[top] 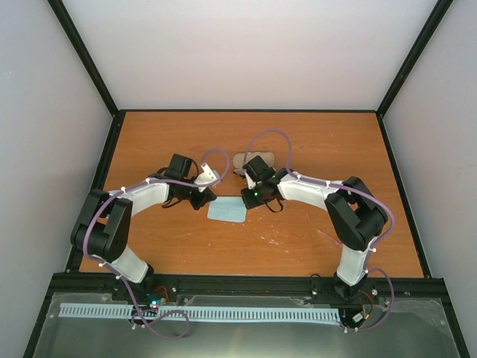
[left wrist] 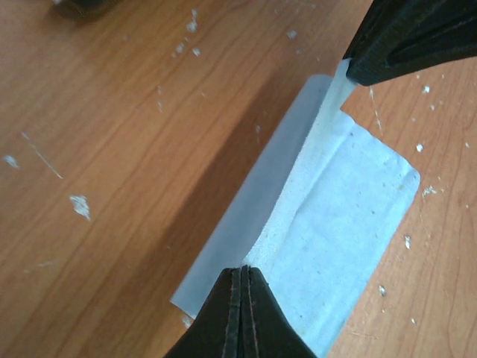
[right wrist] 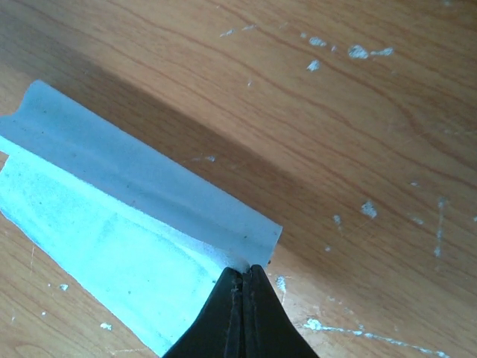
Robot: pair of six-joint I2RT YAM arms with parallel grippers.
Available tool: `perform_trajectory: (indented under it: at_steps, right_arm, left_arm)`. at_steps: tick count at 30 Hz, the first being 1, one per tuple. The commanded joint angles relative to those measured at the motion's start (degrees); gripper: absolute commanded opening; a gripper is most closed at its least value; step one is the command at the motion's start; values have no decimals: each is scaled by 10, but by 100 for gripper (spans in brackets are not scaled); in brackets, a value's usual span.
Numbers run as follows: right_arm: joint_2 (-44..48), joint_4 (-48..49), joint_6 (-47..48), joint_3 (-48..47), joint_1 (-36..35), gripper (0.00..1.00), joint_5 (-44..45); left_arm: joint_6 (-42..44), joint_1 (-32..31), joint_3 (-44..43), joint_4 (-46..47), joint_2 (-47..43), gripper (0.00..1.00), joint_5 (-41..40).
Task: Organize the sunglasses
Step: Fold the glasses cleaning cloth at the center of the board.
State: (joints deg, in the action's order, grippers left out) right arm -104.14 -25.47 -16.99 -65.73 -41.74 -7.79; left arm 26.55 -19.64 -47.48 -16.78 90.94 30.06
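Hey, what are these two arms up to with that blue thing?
Both arms are handling the pale blue cloth in the middle of the table. The left gripper and the right gripper each pinch one end of the same edge, lifting it into a fold. The case lies behind them; the sunglasses are partly visible.

White-shelled black arms, lilac cables

A pale blue cloth lies near the middle of a brown wooden table. One long edge of the cloth is lifted up off the wood. Little white marks dot the table. Just behind the cloth sits a half-hidden grey-tan thing, maybe a case.
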Motion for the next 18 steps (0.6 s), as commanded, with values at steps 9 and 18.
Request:
perform_trajectory:
  at_steps: [9,18]
  right_arm:
    - [-9,21,-1,21,-29,3,-20]
    - [-4,17,4,36,-31,3,-34]
  left_arm:
    - [31,-11,23,-8,3,1,-4]
    - [37,-13,34,-16,-6,1,-1]
